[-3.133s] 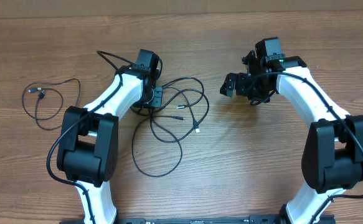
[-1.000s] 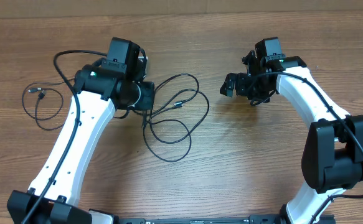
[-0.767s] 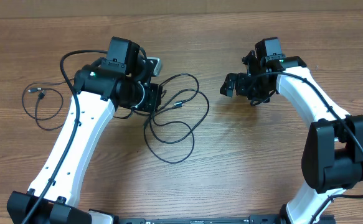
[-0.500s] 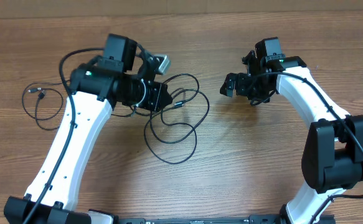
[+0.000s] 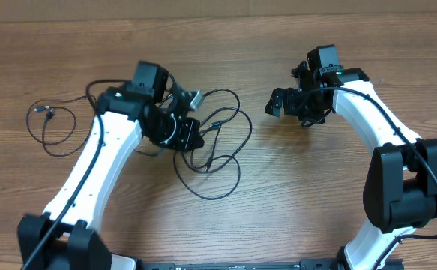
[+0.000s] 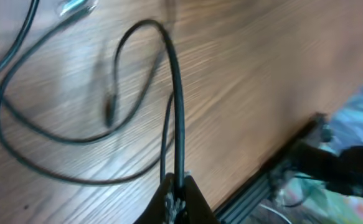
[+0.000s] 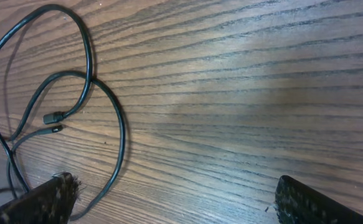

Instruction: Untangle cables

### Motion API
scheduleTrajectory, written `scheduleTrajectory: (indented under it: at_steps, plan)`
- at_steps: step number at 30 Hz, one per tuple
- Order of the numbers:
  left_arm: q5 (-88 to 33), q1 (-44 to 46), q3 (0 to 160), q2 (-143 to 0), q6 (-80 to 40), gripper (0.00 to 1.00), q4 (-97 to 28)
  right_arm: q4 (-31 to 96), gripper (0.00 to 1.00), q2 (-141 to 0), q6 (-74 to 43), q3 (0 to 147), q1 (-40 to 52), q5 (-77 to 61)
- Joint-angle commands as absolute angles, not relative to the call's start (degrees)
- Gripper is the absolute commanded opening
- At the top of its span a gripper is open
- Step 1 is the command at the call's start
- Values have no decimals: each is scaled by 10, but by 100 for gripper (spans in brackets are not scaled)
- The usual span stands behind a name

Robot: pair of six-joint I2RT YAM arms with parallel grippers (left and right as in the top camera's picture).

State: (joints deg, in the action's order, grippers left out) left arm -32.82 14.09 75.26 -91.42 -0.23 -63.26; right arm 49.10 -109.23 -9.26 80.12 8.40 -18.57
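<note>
A tangle of thin black cables lies in loops at the table's centre, with small plug tips inside it. My left gripper hovers over the tangle's left side, shut on one cable strand. In the left wrist view that cable runs straight up out of the closed left gripper. A separate looped cable with a silver plug lies at far left. My right gripper stands open to the right of the tangle, holding nothing. In the right wrist view the right gripper frames bare wood, cable loops off to its left.
Both white arms reach in from the front corners. A thicker black cord arcs off the left arm. The table's front edge with a metal rail shows in the left wrist view. A tan wall runs along the back edge.
My left gripper has moved right and toward the front, has shut on the cable, and has dragged the loops with it. The right arm has not moved.
</note>
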Motion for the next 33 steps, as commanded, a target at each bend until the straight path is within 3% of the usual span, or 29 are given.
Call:
scheduleTrajectory:
  at_steps: [1,5,10,15,17,24,30,33]
  plan:
    - [-249,135,702,-953,-21,4,-615,489,100,-1078,-93,799,86,-180]
    - [-150,135,683,-1028,-79,4,-630,489,100,-1078,-93,799,86,-180]
    - [-128,135,683,-1111,-92,5,-636,489,100,-1078,-93,799,86,-180]
    - [-107,135,683,-1168,-108,24,-625,489,100,-1078,-94,799,86,-180]
    - [-103,135,683,-1177,-119,28,-618,489,100,-1078,-94,799,86,-180]
    - [-74,135,683,-1175,-167,25,-605,489,100,-1078,-93,799,86,-180]
    - [-67,134,684,-1101,-192,32,-602,489,100,-1078,-93,799,86,-180]
    - [-57,134,684,-1027,-211,42,-595,489,100,-1078,-93,799,86,-180]
